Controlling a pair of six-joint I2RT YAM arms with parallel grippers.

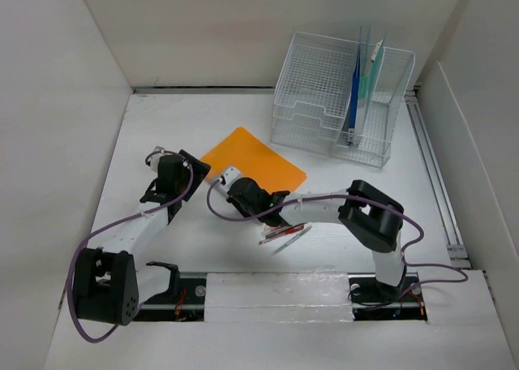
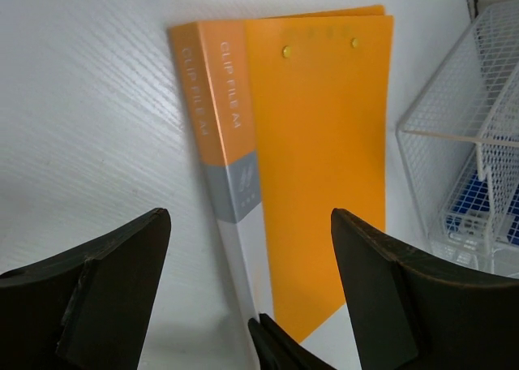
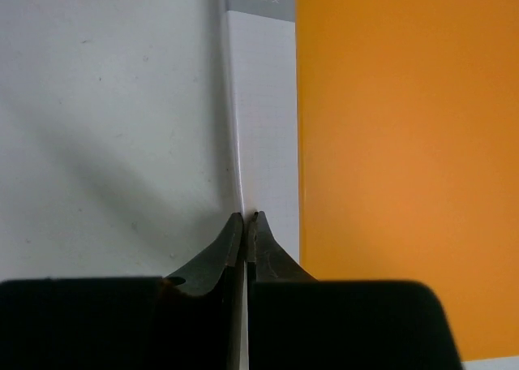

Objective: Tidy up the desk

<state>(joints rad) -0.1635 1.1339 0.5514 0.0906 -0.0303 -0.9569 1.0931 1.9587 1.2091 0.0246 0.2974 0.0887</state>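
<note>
An orange clip file folder lies flat on the white desk, its grey and white spine toward the left arm. My right gripper is shut on the near end of the spine edge; in the right wrist view the fingertips pinch the thin white edge beside the orange cover. My left gripper is open and empty, hovering near the folder's left corner, a jaw on each side. The right gripper's tips show below it.
A white wire-mesh file organizer stands at the back right and holds a blue folder and a teal one upright. A few pens lie on the desk under the right forearm. White walls surround the desk.
</note>
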